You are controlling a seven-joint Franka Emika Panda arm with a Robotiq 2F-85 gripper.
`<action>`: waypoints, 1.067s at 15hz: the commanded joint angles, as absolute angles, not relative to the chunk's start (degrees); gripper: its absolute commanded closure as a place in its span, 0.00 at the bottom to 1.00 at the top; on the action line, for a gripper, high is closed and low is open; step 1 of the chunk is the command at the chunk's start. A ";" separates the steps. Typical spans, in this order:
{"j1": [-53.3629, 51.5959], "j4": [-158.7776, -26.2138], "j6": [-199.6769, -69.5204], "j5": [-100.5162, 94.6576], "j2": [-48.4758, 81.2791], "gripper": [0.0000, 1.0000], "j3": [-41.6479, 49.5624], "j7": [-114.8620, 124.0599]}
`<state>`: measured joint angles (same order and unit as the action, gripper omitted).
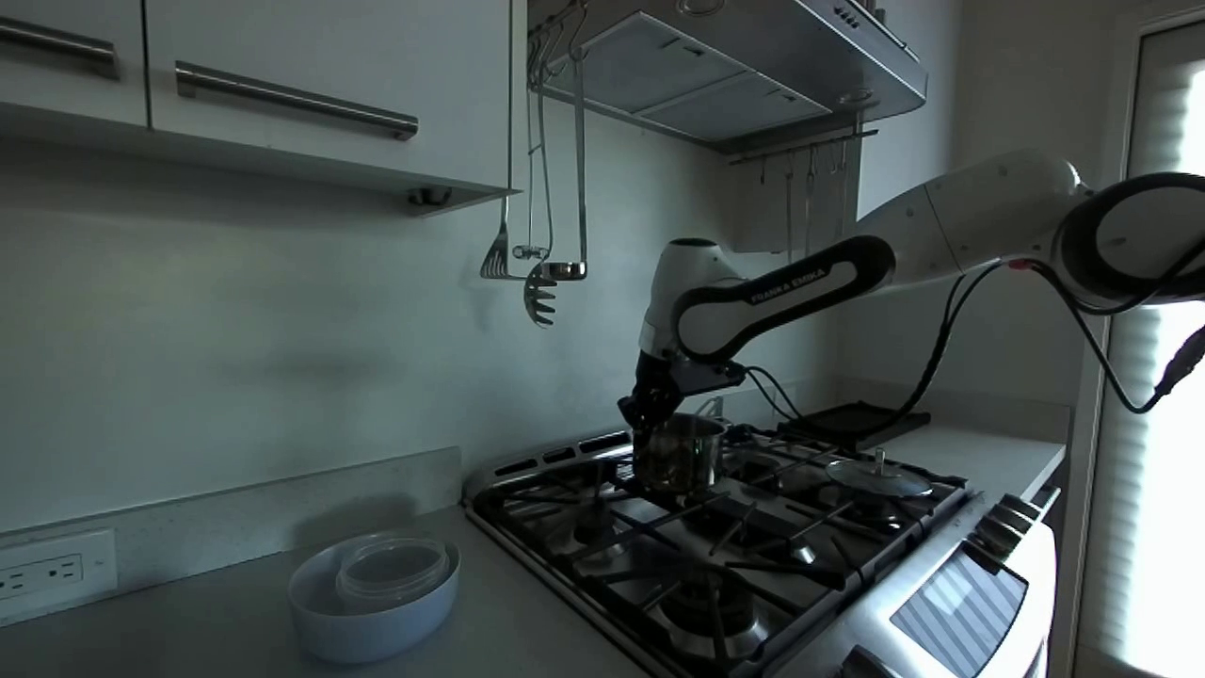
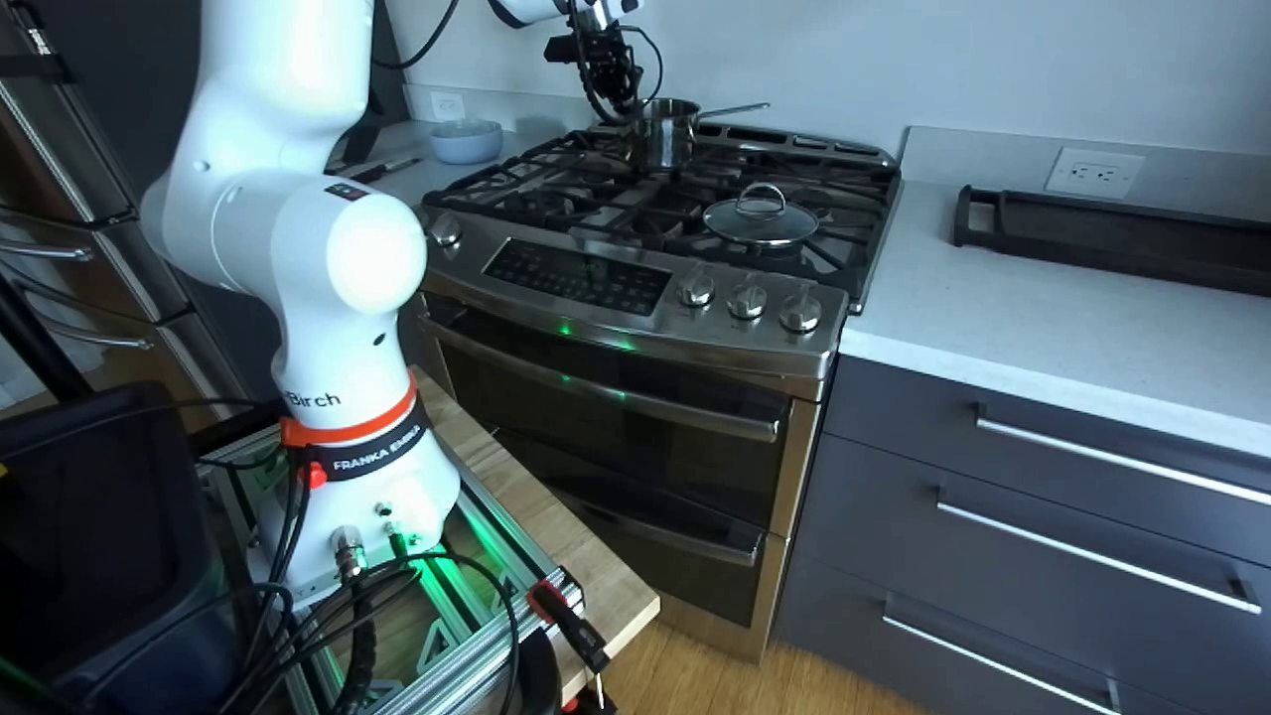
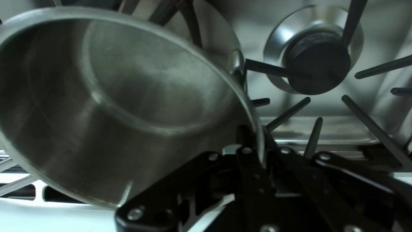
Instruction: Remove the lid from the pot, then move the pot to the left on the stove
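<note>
You are handling a cylindrical steel saucepan (image 2: pixel 668 145), shiny outside, duller inside. It is toward the back of the stainless-steel gas range (image 2: pixel 725 343), over black metal grates (image 1: pixel 791 573); you cannot tell whether its base touches them. The round lid (image 2: pixel 760 224), glassy with a metal edge and an arched grip (image 2: pixel 763 186), lies off the saucepan on the grates near the range's front. Your end effector (image 3: pixel 257 137) is closed down to the thickness of the saucepan's side: the wrist view shows it pinching the rim, one finger (image 3: pixel 244 137) inside and the other outside. The saucepan's body is close to upright. In an exterior view its long, straight handle (image 2: pixel 735 110) points to the right, roughly along the range's rear edge.
</note>
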<state>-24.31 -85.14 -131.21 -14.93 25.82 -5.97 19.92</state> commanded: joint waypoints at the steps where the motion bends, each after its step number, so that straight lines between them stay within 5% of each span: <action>1: -25.19 -81.27 -132.22 -15.20 28.72 0.98 -6.61 19.93; 15: -27.84 -75.31 -129.95 -14.58 32.45 0.98 -6.98 20.04; 16: -27.94 -75.08 -129.85 -14.71 32.62 0.92 -7.00 20.04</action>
<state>-27.94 -75.08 -129.85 -14.72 32.62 -7.00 20.04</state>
